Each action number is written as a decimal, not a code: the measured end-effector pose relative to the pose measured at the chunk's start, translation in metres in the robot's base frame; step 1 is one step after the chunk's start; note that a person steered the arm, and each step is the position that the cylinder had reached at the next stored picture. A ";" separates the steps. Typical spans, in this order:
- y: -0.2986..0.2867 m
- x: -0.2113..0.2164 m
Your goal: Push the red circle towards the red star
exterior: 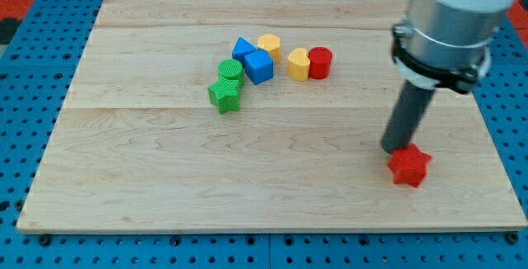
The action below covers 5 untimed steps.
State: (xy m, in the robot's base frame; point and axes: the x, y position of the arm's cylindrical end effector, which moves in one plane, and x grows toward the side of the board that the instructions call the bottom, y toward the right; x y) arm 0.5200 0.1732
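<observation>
The red circle [320,63] sits in the upper middle of the wooden board, touching a yellow block [298,64] on its left. The red star [410,167] lies at the lower right of the board. My tip [394,148] stands at the star's upper left edge, touching it or nearly so, far below and to the right of the red circle. The rod rises to the grey arm body at the view's top right.
A cluster lies left of the red circle: two yellow blocks [269,46], two blue blocks [243,49] [258,67], a green block [231,70] and a green star [223,95]. The wooden board [165,170] rests on a blue pegboard.
</observation>
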 end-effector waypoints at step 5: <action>-0.082 -0.174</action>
State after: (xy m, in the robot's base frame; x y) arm 0.3464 0.0913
